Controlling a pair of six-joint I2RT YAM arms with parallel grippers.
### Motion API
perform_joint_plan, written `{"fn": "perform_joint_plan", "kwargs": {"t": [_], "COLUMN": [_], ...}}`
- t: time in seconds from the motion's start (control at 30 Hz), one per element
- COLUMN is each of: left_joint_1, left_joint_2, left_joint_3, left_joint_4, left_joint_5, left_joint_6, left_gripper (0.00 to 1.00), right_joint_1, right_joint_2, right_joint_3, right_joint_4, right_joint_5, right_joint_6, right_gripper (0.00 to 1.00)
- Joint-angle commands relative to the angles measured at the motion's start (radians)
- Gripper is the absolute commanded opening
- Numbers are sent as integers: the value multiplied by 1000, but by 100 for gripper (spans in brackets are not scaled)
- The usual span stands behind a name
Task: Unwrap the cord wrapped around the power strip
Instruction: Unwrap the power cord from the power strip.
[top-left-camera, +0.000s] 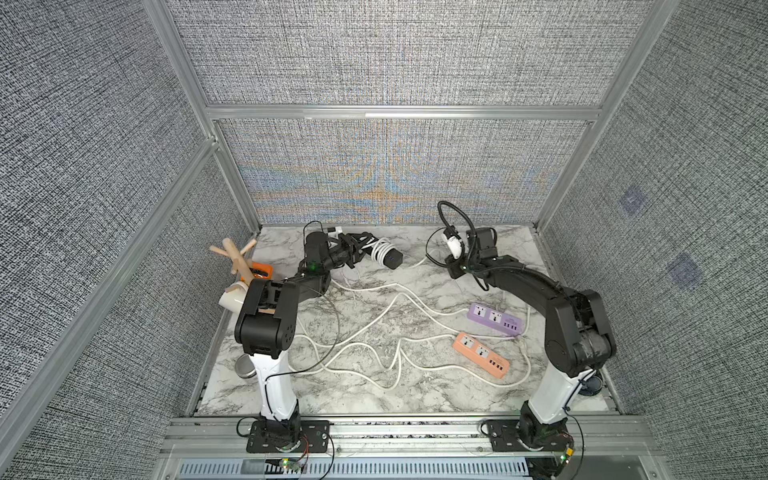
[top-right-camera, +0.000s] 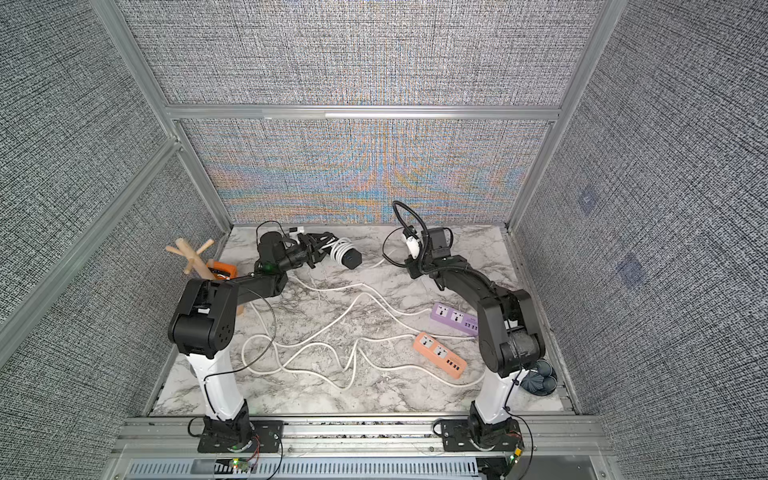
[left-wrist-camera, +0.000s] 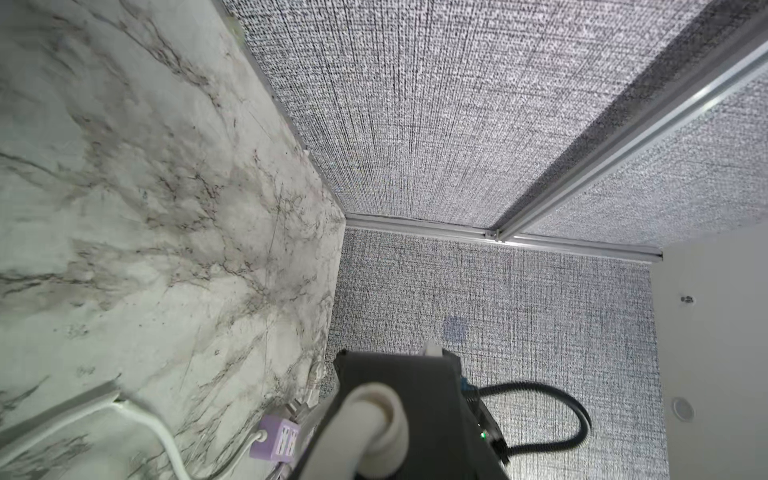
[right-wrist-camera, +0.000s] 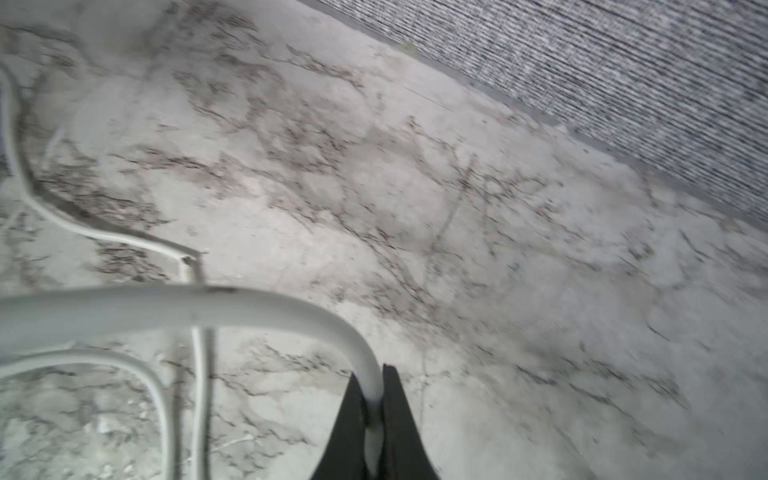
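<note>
A black power strip (top-left-camera: 392, 258) with white cord (top-left-camera: 379, 249) coiled round it hangs above the back left of the marble table; my left gripper (top-left-camera: 362, 248) is shut on its near end. In the left wrist view the strip (left-wrist-camera: 415, 390) and a cord loop (left-wrist-camera: 376, 419) fill the foreground and hide the jaws. My right gripper (top-left-camera: 452, 243) is raised at the back right, shut on the white cord's free end. The right wrist view shows both black fingers (right-wrist-camera: 399, 415) pinching that cord (right-wrist-camera: 249, 303), which arcs away over the table.
A purple power strip (top-left-camera: 494, 318) and an orange one (top-left-camera: 480, 353) lie at the right, their white cords (top-left-camera: 374, 324) tangled across the middle. A wooden mug tree (top-left-camera: 237, 257), a white mug (top-left-camera: 232, 299) and a metal tin (top-left-camera: 245, 365) stand along the left edge.
</note>
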Motion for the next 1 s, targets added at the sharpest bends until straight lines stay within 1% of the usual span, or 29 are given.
{"fn": "perform_joint_plan", "kwargs": {"t": [0.0, 0.07, 0.13, 0.2, 0.27, 0.3, 0.33, 0.37, 0.4, 0.43, 0.57, 0.63, 0.67, 0.77, 0.87, 0.93, 0.97], "left_joint_1": [3, 3, 3, 3, 2, 1, -1, -4, -6, -9, -10, -11, -11, -18, -23, -24, -24], "left_joint_2": [-2, 6, 13, 18, 18, 18, 18, 34, 45, 45, 46, 47, 48, 45, 34, 28, 29], "left_joint_3": [-15, -31, -45, -54, -54, -52, -50, -48, -45, -43, -40, -35, -31, -13, -5, 0, 2], "left_joint_4": [92, 116, 154, 166, 167, 167, 164, 161, 158, 153, 135, 129, 128, 131, 128, 126, 123], "left_joint_5": [37, 29, 21, 13, 9, 9, 9, 12, 15, 19, 30, 41, 48, 80, 91, 97, 100], "left_joint_6": [-6, -20, -38, -44, -47, -49, -48, -48, -44, -42, -24, -17, -15, -11, -12, -13, -12], "left_gripper": [0, 0, 0, 0, 0, 1, 0, 0, 0, 0, 0, 0, 0, 0, 0, 0, 0], "right_joint_1": [-29, -33, -34, -35, -39, -45, -56, -68, -81, -89, -96, -91, -82, -18, 51, 59, 58], "right_joint_2": [-7, -4, 4, 11, 18, 20, 15, 9, 0, -9, -61, -89, -103, -140, -131, -90, -62], "right_joint_3": [-4, 0, 2, -1, -1, -2, -2, -4, -4, -7, -14, -8, -12, -21, -40, -47, -27], "right_joint_4": [-36, -59, -85, -91, -96, -103, -108, -111, -117, -121, -161, -199, -197, -141, -10, 99, 115], "right_joint_5": [98, 175, 220, 214, 153, 96, 18, -57, -147, -215, -372, -447, -456, -411, -456, -464, -466], "right_joint_6": [-33, -37, -43, -44, -44, -45, -42, -41, -40, -41, -92, -123, -122, -101, -105, -111, -109], "right_gripper": [0, 0, 0, 0, 0, 4, 19, 30, 40, 45, 58, 60, 61, 64, 64, 64, 64]}}
